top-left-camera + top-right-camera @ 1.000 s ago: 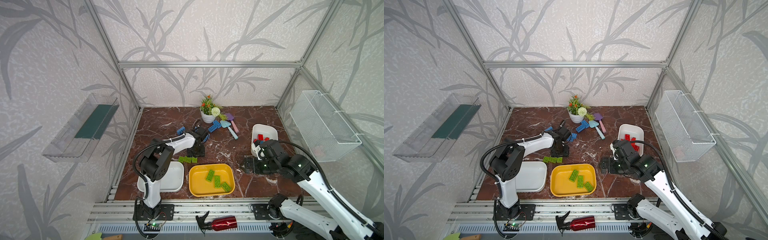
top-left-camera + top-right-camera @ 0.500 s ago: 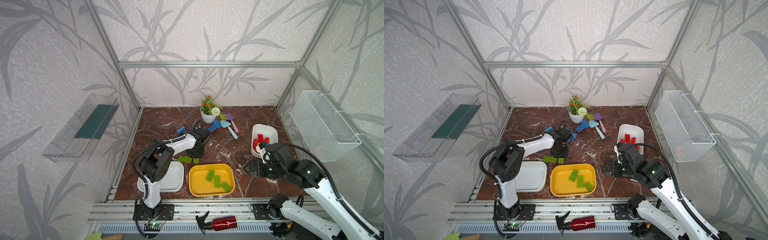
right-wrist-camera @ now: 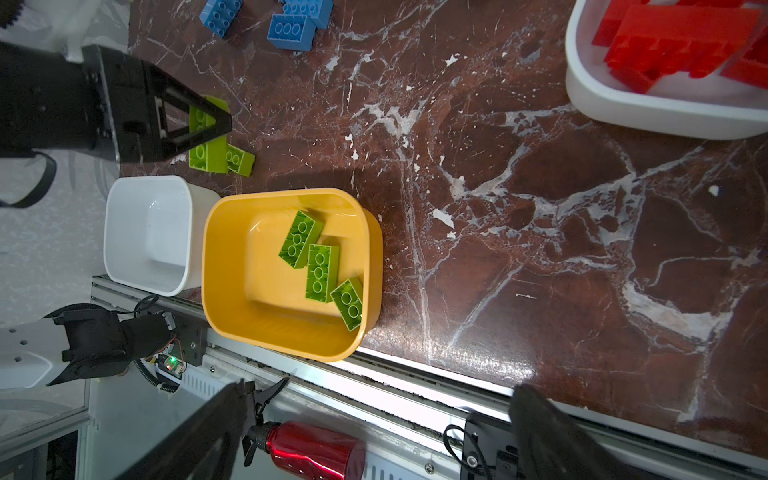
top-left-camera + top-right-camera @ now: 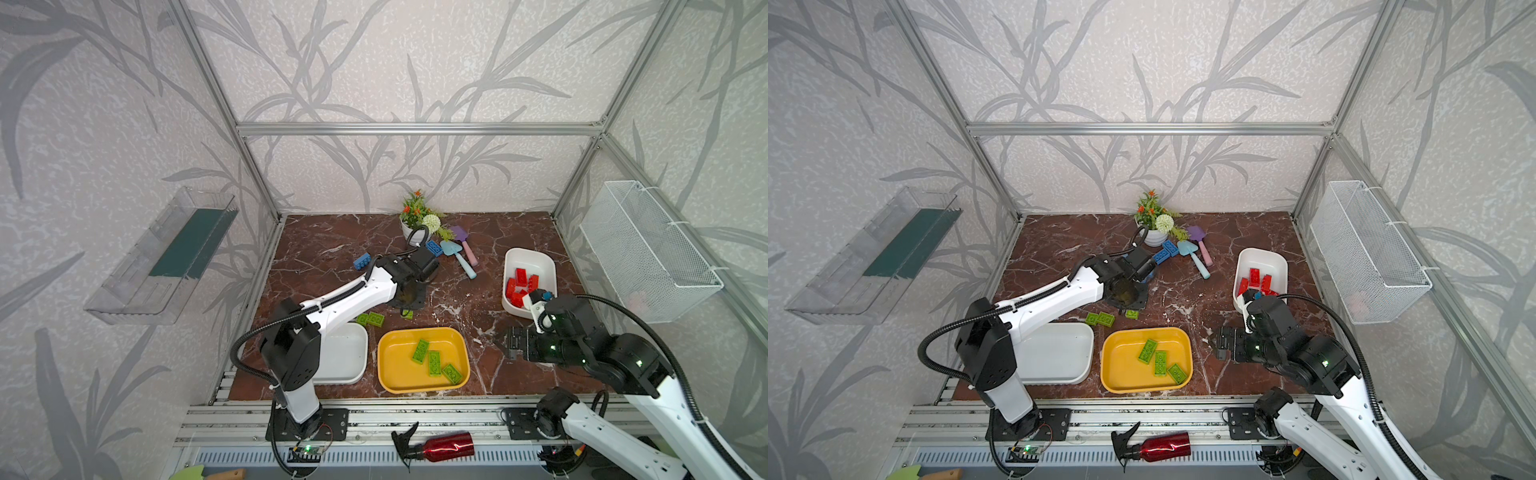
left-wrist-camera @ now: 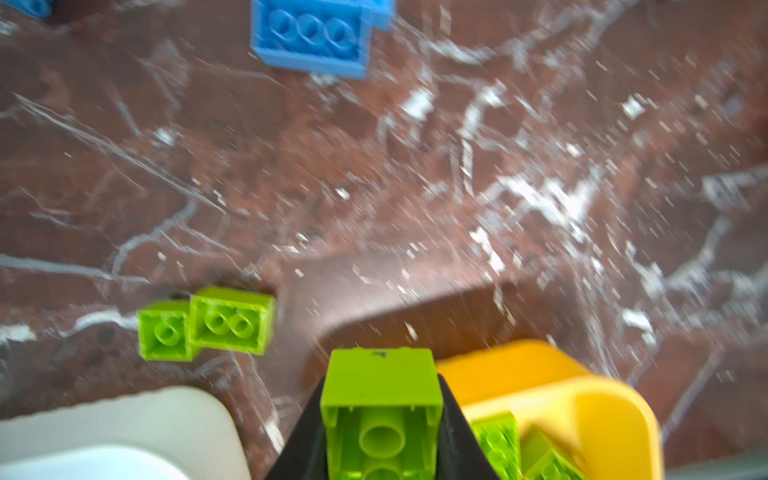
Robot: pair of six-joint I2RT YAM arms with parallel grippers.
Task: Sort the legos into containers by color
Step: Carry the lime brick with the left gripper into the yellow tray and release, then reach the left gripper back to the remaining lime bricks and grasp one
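Three tubs stand on the marbled bench (image 4: 478,266): a yellow tub (image 4: 399,374) near the middle, a left white tub (image 4: 349,357) just beside it, and a right white tub (image 4: 536,259) farther back. Six lime green bricks show in all. Three tub greens (image 4: 434,362) lie flat inside the yellow tub, and two loose greens (image 4: 375,319) sit touching each other on the bench just beyond the gap between the yellow and left white tubs. The left fingers (image 5: 305,449) are clamped on both sides of the held green brick (image 5: 380,399), its hollow underside facing the wrist camera, just beyond the yellow tub's far rim and right of the loose pair. Red bricks (image 4: 519,284) are heaped in the right white tub, too tangled to count. At least three blue bricks (image 3: 291,29) lie loose on the far bench, near one flower pot (image 4: 409,230) and two toy shovels (image 4: 459,257). The right fingers (image 3: 540,432) are spread wide, holding nothing, over bare bench between the yellow and right white tubs.
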